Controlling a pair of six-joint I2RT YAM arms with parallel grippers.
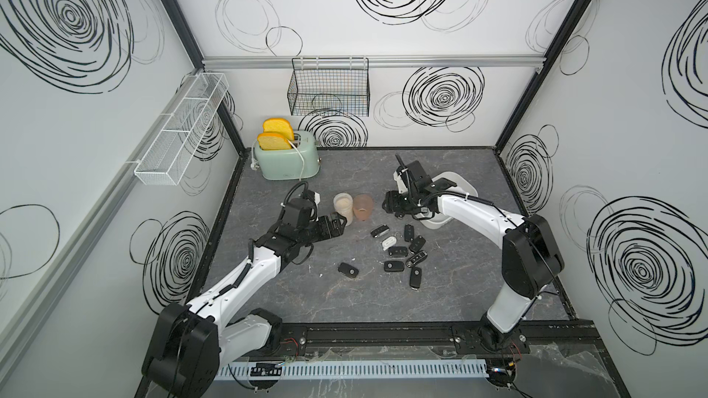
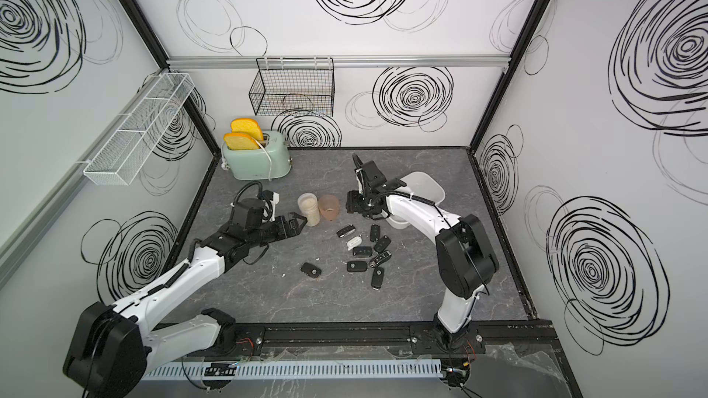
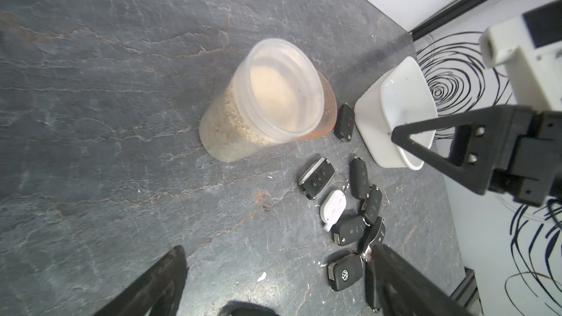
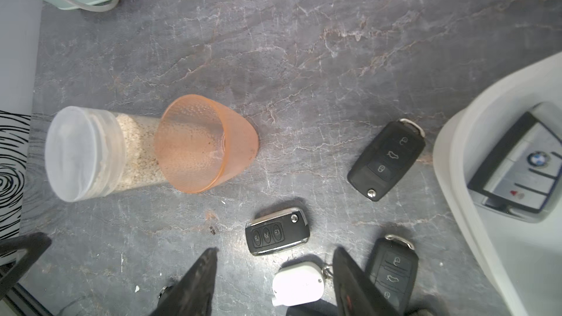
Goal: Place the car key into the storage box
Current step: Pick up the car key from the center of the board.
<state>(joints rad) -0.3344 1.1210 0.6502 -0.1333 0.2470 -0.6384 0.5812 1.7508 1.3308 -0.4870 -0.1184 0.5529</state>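
The surface was a dark grey, marble-veined tabletop. The storage box sat on it at about 2 o'clock, partly hidden under the right arm. The right wrist view showed one silver-faced key lying inside the box. The other car keys lay loose near the table's middle, several touching or overlapping. One black key lay apart, at 8 o'clock from the heap.

The right gripper hovered at 12 o'clock from the heap, its jaws parted with nothing between them. The left gripper was spread wide and empty. It sat just beside a lidded clear jar of pale grains, which stood touching an orange cup at 10 o'clock from the heap.

The chief risk, by my judgement, was the crowding. Jaws closing on one key could snag a neighbour or its ring and drag it along, or a flat fob could slip free on the way to the box. The right arm reached over the light box and might nudge it. The left gripper, so close to the jar, could tip it against the cup.

White walls scrawled with black swirls enclosed the table. A black wire basket hung on the back wall at 12 o'clock and a white mesh rack on the wall at 9. A mint toaster holding two bread slices stood at 11.
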